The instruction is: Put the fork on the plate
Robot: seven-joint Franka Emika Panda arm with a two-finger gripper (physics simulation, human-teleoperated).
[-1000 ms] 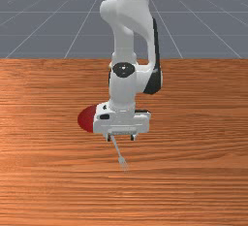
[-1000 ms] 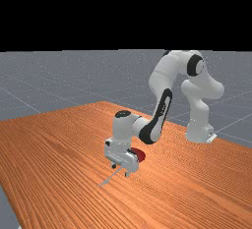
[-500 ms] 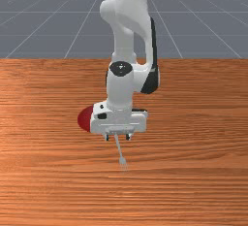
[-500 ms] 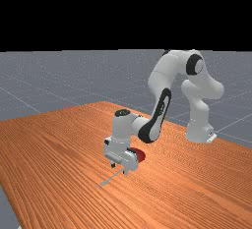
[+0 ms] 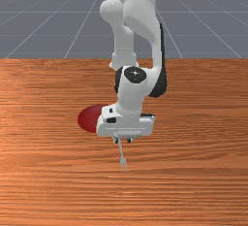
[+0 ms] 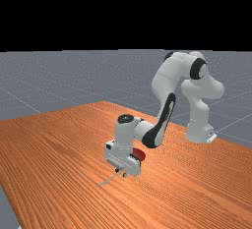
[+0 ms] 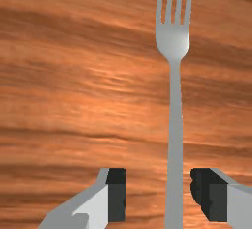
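Your open gripper sits off-centre over the fork, so as you close, the front view's left finger may skew it.

A bench of orange-brown, dark-streaked wood bears a slender, grey metal fork, its four tines pointing toward the near side in the front view. Toward the front view's left of the utensil, and farther back, sits a round, deep-red plate, partly hidden, its smooth surface set directly on the grained wood.
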